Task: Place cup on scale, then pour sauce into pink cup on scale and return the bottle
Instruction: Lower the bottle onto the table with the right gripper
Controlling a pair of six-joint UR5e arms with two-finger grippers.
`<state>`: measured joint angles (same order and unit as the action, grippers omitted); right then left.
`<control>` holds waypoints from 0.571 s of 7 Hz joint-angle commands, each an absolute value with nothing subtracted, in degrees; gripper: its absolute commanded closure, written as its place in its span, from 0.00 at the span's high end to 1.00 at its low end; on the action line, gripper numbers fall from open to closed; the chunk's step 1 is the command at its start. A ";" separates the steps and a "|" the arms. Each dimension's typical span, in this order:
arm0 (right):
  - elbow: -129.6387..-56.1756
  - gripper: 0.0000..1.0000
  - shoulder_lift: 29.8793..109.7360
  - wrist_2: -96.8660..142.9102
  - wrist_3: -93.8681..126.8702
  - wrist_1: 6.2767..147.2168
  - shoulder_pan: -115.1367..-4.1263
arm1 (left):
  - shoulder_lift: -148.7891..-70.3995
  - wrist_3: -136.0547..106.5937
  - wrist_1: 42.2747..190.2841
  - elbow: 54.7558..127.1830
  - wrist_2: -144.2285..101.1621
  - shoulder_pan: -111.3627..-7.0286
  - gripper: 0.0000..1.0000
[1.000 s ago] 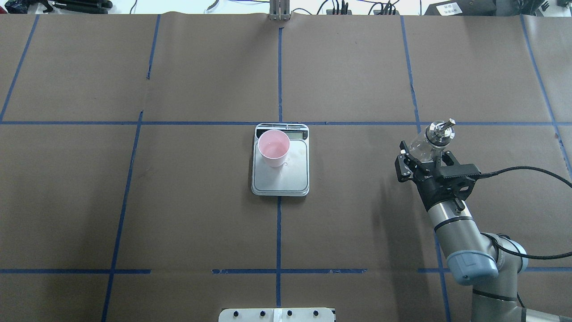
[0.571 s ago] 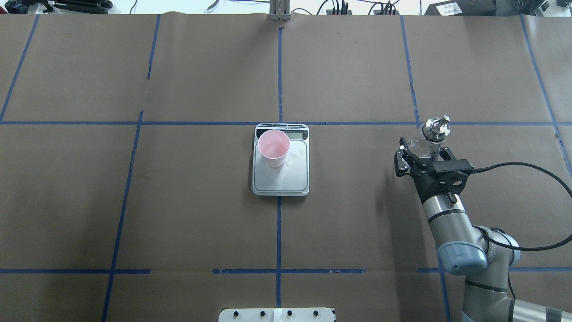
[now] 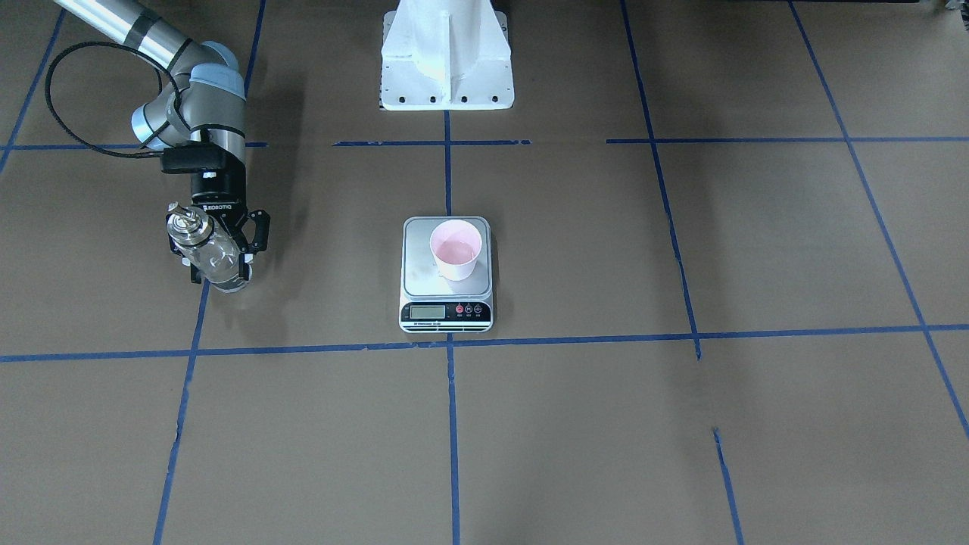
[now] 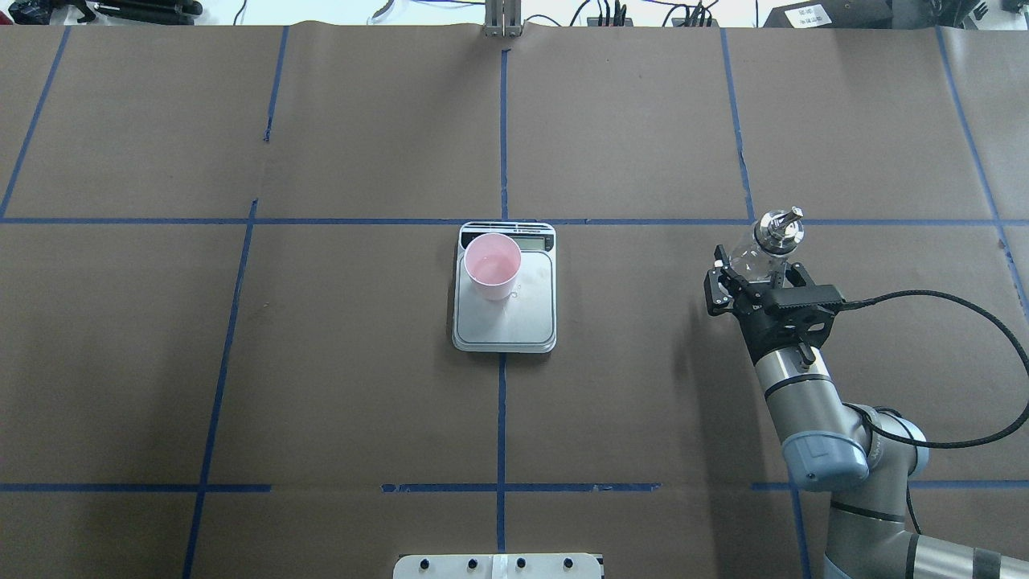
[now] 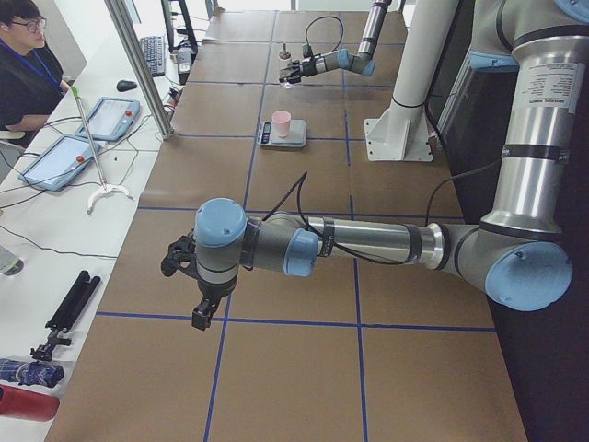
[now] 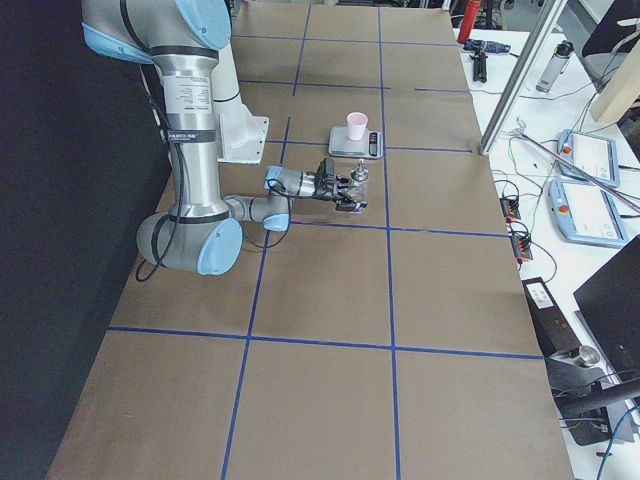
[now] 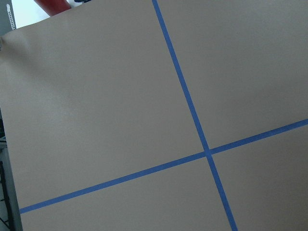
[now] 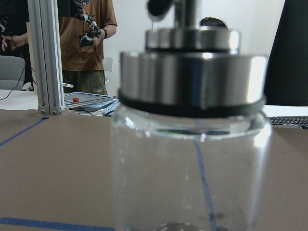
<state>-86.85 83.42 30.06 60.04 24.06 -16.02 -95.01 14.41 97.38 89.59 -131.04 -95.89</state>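
The pink cup (image 4: 492,265) stands upright on the far-left part of the scale (image 4: 505,326), near its display; it also shows in the front view (image 3: 456,248) on the scale (image 3: 422,261). My right gripper (image 4: 757,272) is shut on the clear glass bottle (image 4: 764,248), far right of the scale. The bottle is upright with its silver spout cap (image 4: 778,227) on top and low over the table; I cannot tell if it touches. It fills the right wrist view (image 8: 192,144). My left gripper (image 5: 189,276) shows only in the exterior left view; I cannot tell its state.
The robot's white pedestal (image 3: 447,53) stands on the near side of the scale. The left arm (image 5: 368,241) stretches low over the table's left end. An aluminium post (image 4: 502,20) stands at the far edge. Operators and tablets (image 5: 110,115) sit beyond that edge.
My right gripper has carried the bottle slightly left and lower, and the arm has shifted a little left and forward. The cup and scale have not moved.
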 commanded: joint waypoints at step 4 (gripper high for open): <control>-86.40 0.00 83.58 30.32 62.23 24.17 -16.17 | -95.10 14.41 97.38 90.00 -131.04 -95.89 1.00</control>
<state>-86.57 83.52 30.31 61.55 24.10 -16.14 -95.09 14.41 97.38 89.97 -131.04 -95.89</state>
